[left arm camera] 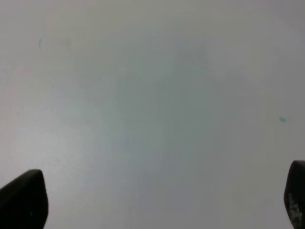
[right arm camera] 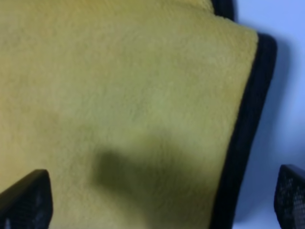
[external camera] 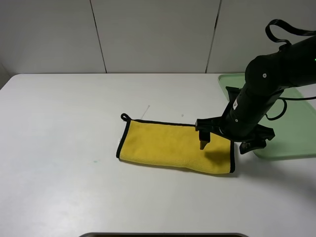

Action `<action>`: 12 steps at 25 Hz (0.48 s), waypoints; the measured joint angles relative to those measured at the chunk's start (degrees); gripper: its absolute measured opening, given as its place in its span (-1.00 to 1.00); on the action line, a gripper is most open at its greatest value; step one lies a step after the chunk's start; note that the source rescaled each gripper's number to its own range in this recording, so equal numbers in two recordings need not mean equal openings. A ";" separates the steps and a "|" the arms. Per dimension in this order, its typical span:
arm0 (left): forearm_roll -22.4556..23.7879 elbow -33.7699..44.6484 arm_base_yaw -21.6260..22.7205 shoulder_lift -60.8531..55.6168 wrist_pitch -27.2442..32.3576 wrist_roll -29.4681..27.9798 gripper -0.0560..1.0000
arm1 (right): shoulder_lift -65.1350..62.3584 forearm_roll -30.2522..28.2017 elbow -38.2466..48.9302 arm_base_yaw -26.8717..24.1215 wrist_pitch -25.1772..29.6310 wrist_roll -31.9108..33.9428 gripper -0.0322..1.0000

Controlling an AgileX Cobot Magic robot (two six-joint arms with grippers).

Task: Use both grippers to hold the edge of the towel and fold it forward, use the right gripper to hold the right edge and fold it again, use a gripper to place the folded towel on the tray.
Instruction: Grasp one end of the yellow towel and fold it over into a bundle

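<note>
Towel (external camera: 175,147): yellow and fluffy. It lies flat in the middle of the table as a long shape, so I think fold 1 is done. Its little black loop (external camera: 124,117) sticks out at the far left corner.
Right edge (external camera: 232,157): the short end with black trim, on the tray's side. The right wrist view shows it close up, lying flat.
Right gripper (external camera: 226,144): it hangs low over the right end of the towel. Its jaws are wide apart, with 1 finger over the yellow cloth and 1 past the black trim. It holds nothing.
Left gripper (left arm camera: 157,200): only its own wrist view shows it. Its jaws are wide apart too, with only bare table under them.
Step now: I think this is the start of fold 2, the one the right gripper does alone.
Next move: the gripper needs to go down to the right edge, pinch it, lift a little and carry it over to the left end. If it pinches just 1 layer, the fold may come out messy.
Tray (external camera: 296,143): pale green, at the right side of the table, near the towel. The arm hides part of it.
Table (external camera: 64,123): white, smooth and flat, with a few tiny specks.
Room: a plain pale wall (external camera: 153,34) with thin dark lines stands behind the table.
</note>
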 joint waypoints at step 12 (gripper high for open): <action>0.00 0.00 0.00 0.00 0.00 0.00 1.00 | 2.35 5.98 4.23 -5.77 -5.82 -11.74 1.00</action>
